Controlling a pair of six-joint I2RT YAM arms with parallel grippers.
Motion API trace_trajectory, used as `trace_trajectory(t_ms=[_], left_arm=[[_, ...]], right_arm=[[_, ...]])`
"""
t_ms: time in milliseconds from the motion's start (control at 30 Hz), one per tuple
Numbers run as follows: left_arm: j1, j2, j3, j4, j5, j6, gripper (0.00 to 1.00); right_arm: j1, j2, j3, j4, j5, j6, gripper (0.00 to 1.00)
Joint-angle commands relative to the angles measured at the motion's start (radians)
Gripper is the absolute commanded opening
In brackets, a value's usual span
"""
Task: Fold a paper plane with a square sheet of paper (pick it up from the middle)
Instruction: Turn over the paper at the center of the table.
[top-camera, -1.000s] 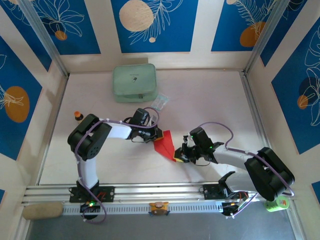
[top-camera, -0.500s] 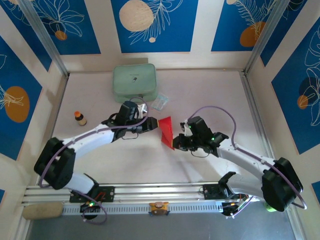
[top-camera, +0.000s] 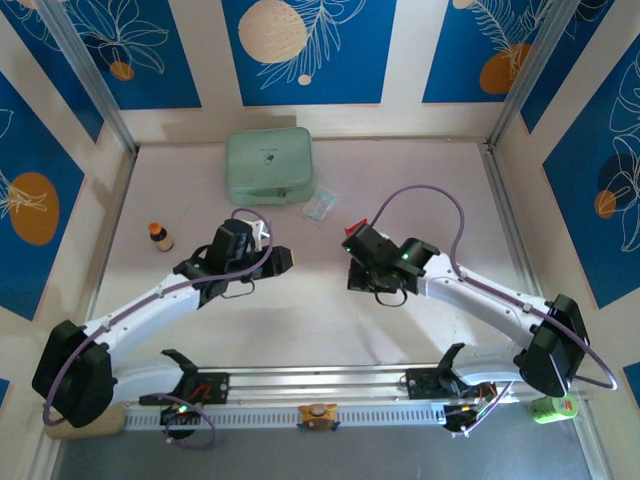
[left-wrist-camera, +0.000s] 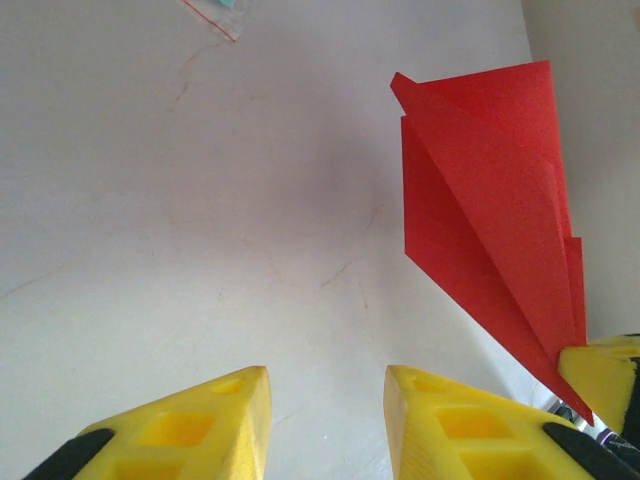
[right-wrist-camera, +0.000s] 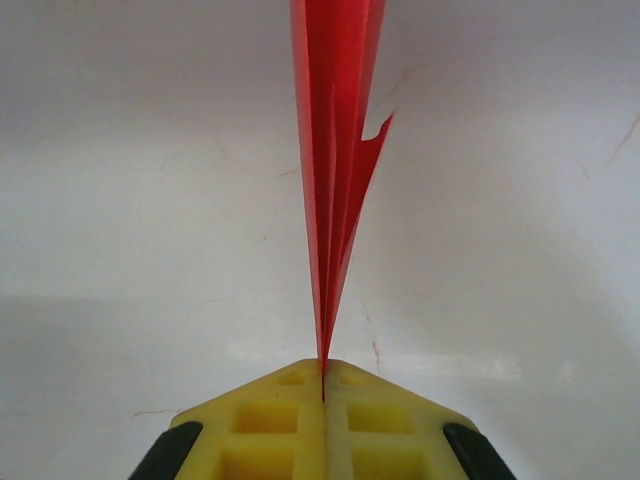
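Light was bright and even from overhead, and my arms cast only soft, pale shadows on the table (top-camera: 420, 180). Through my right wrist camera the table looked greyer, shaded toward the top. My right claw (right-wrist-camera: 322, 385) showed close and slightly soft; the paper plane (right-wrist-camera: 335, 150) showed crisp.

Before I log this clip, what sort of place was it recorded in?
Probably a robot test booth, not a home: a pale table boxed in by blue leaf-print walls, with metal rails along the near edge.
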Motion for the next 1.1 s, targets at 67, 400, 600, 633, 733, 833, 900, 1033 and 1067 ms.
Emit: trace_trajectory(t_ms=[67, 400, 600, 633, 733, 833, 900, 1033, 1067], left_arm=[[0.013, -0.019, -0.007, -0.054, 0.001, 0.001, 0.36], [0.028, -0.019, 0.023, -0.096, 0.015, 0.025, 0.35], [0.041, -0.038, 0.024, -0.106, 0.02, 0.056, 0.35], [0.044, -0.042, 0.023, -0.107, 0.018, 0.06, 0.35], [0.056, -0.066, 0.023, -0.122, 0.001, 0.081, 0.34], [0.066, -0.09, 0.022, -0.142, -0.036, 0.104, 0.39], [0.073, -0.105, 0.025, -0.15, -0.045, 0.131, 0.44], [0.085, -0.151, 0.025, -0.215, -0.128, 0.148, 0.7], [0.086, -0.172, 0.021, -0.233, -0.158, 0.148, 0.79]], right_arm=[[0.041, 0.045, 0.046, -0.109, 0.034, 0.12, 0.01], [0.061, 0.074, 0.085, -0.132, 0.025, 0.105, 0.01], [0.063, 0.039, 0.112, -0.181, 0.077, 0.084, 0.01], [0.063, 0.032, 0.111, -0.186, 0.091, 0.077, 0.01], [0.062, 0.018, 0.111, -0.196, 0.15, 0.035, 0.01], [0.062, 0.038, 0.123, -0.204, 0.208, -0.024, 0.01], [0.062, 0.069, 0.143, -0.225, 0.253, -0.057, 0.01], [0.071, 0.131, 0.169, -0.279, 0.343, -0.091, 0.0], [0.075, 0.151, 0.181, -0.297, 0.364, -0.099, 0.01]])
